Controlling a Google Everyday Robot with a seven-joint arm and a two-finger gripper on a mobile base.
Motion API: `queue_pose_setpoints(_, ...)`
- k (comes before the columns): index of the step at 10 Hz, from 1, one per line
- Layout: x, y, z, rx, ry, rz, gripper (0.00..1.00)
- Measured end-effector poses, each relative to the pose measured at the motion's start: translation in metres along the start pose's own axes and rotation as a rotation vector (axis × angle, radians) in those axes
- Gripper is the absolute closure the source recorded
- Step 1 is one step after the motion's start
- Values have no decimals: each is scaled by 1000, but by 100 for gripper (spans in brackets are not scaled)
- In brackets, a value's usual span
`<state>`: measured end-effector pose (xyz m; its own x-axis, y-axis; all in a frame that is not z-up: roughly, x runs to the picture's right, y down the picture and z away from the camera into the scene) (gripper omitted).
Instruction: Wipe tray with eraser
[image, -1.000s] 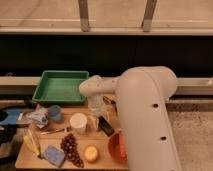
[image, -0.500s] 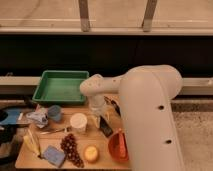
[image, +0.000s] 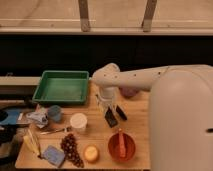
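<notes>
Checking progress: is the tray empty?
Empty: the tray shows only bare green floor. The gripper hangs right of it, close to the eraser.

Green tray (image: 62, 86), black eraser (image: 111, 118), and a pale claw (image: 103, 102) close to the eraser, over the tan table (image: 139, 117).

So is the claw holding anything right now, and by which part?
Cannot be told. The claw hangs beside the green tray, close to the black eraser and over the table, but whether it grips the eraser does not show.
</notes>
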<state>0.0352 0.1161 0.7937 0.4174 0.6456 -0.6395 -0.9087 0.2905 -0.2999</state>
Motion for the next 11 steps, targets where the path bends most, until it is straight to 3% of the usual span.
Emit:
queue_pose_setpoints(2,-20,-29,-31,-24,-95,9,100)
queue_pose_setpoints(5,-67,-44,-66,-48,-161,-24,100)
queue_pose_setpoints(7,-99,-32,-78,-56,-178,-66,100)
queue_pose_setpoints(9,-133,-9,-96,-70,-221,-129,100)
queue_pose_setpoints(10,-141,-3,-104,-77,-251,-149,100)
queue_pose_setpoints(11,-149,7,-118,-93,-309,-176,100)
